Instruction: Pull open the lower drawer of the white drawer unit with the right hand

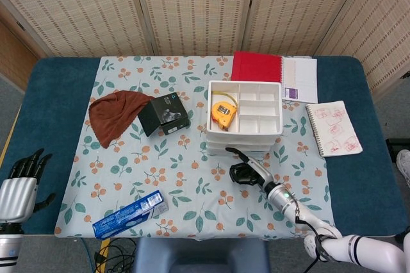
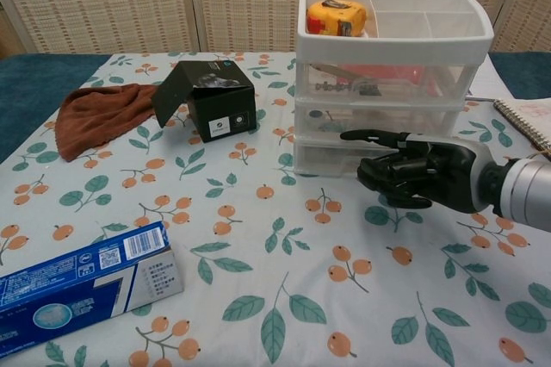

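- The table [image 1: 38, 93] has a dark blue top, and a floral cloth [image 1: 128, 183] covers its middle.
- The white drawer unit [image 2: 387, 83] stands right of centre on the cloth, with three clear-fronted drawers under an open divided tray.
- The lower drawer [image 2: 331, 158] sits flush with the drawers above it, its front facing the near edge.
- The right robot hand [image 2: 413, 173] hangs just in front of the lower drawer with one finger stretched left across the front and the rest curled in; I cannot tell whether it touches the drawer, and it holds nothing.
- The left robot hand [image 1: 20, 186] hovers above the near left edge of the table, fingers spread, holding nothing.
- A brown cloth [image 1: 115, 114] lies on the left.
- A red notebook [image 1: 256, 66] lies behind the unit.
- A black box [image 2: 211, 100] sits between the brown cloth and the unit.
- A blue toothpaste box [image 1: 130, 213] lies near the front edge.
- An orange tape measure [image 2: 337, 17] sits in the tray's left compartment.
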Controlling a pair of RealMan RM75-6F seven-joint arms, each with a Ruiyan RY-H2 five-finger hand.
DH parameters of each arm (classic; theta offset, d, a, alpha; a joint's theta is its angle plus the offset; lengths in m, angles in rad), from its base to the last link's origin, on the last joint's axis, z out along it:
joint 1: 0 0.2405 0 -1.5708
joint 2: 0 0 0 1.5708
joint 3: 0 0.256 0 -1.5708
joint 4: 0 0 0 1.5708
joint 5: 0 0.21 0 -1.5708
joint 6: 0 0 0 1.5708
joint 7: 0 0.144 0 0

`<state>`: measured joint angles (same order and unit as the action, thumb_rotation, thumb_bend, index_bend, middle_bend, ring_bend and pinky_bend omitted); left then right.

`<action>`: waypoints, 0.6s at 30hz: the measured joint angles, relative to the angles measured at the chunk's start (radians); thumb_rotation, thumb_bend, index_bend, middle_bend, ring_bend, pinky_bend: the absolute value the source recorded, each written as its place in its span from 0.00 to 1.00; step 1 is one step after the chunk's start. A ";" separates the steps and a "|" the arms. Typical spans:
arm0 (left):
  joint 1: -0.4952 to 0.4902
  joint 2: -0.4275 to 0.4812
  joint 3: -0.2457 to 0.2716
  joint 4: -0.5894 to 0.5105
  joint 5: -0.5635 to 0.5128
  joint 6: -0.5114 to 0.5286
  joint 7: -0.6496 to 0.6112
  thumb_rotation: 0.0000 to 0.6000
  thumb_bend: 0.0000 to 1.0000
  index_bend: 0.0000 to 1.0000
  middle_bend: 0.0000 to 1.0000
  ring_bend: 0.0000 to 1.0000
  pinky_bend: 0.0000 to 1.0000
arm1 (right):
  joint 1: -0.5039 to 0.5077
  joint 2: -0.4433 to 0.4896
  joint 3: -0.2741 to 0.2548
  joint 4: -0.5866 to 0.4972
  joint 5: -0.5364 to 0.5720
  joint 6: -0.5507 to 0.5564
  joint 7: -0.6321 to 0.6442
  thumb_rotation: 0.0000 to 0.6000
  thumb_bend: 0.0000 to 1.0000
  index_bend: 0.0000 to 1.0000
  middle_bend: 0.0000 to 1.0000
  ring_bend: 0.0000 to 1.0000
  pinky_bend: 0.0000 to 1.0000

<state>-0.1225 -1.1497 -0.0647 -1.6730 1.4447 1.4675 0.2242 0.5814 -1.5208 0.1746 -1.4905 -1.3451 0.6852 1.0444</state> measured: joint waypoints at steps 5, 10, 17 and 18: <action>-0.002 -0.001 0.001 0.001 -0.001 -0.004 0.000 1.00 0.17 0.13 0.08 0.12 0.13 | -0.007 0.005 -0.006 0.000 0.003 0.010 -0.004 1.00 0.58 0.02 0.69 0.86 0.96; -0.006 -0.004 0.002 0.002 0.000 -0.012 -0.006 1.00 0.17 0.13 0.08 0.12 0.13 | -0.008 0.004 -0.006 0.004 0.007 0.014 -0.008 1.00 0.58 0.02 0.69 0.86 0.96; -0.006 -0.005 0.004 0.004 -0.005 -0.015 -0.008 1.00 0.17 0.13 0.08 0.12 0.13 | -0.008 -0.001 -0.006 0.012 0.018 0.014 -0.018 1.00 0.59 0.02 0.69 0.86 0.96; -0.006 -0.005 0.004 0.005 -0.005 -0.016 -0.008 1.00 0.17 0.13 0.08 0.12 0.13 | -0.008 -0.002 -0.006 0.013 0.020 0.014 -0.018 1.00 0.59 0.02 0.69 0.86 0.96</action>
<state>-0.1286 -1.1548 -0.0608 -1.6675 1.4398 1.4515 0.2158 0.5732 -1.5225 0.1690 -1.4772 -1.3254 0.6996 1.0262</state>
